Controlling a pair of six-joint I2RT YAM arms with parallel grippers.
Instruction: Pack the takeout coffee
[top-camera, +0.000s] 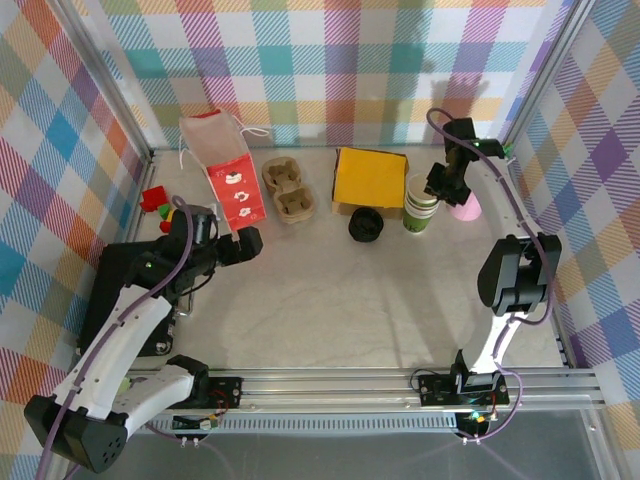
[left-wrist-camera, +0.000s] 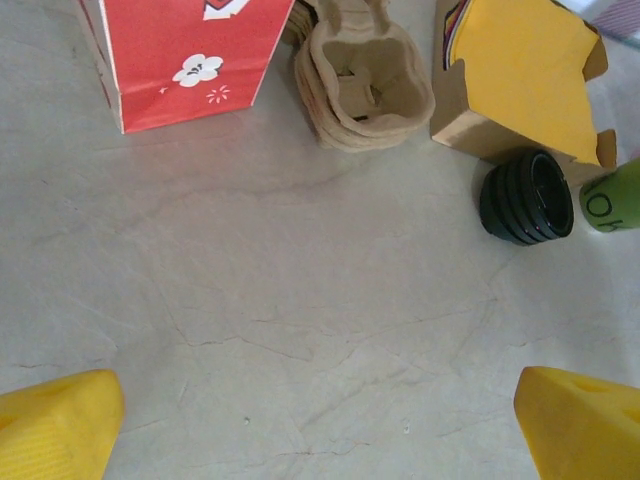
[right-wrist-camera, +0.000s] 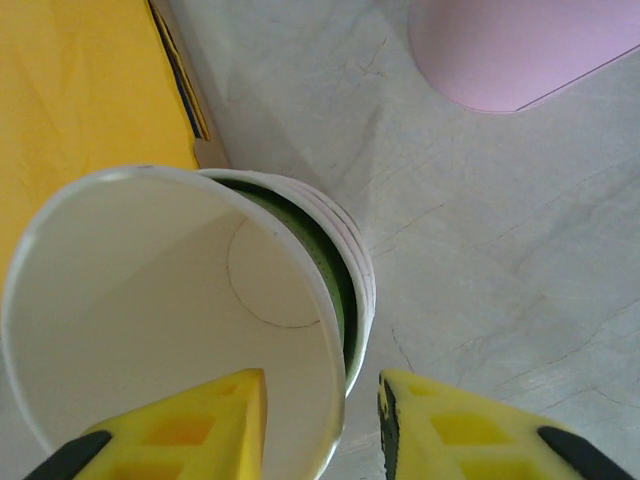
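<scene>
The takeout coffee (top-camera: 421, 203) is a stack of green-sided paper cups with cream rims, standing at the back right just right of the yellow box. In the right wrist view the top cup (right-wrist-camera: 150, 290) sits a little out of the nested ones. My right gripper (right-wrist-camera: 322, 420) straddles its near wall, one yellow finger inside the cup and the other outside. A narrow gap shows on each side of the wall, so the jaws are partly closed but open. My left gripper (top-camera: 240, 245) hangs wide open over bare table at the left, holding nothing. A green cup side (left-wrist-camera: 612, 198) shows at the right edge of the left wrist view.
A red paper bag (top-camera: 228, 165) stands at the back left, with brown cup carriers (top-camera: 288, 190) beside it. The yellow box (top-camera: 369, 178) and a stack of black lids (top-camera: 364, 226) lie at the back centre. A pink cup (top-camera: 466, 208) is right of the coffee cups. Plaid walls close the sides.
</scene>
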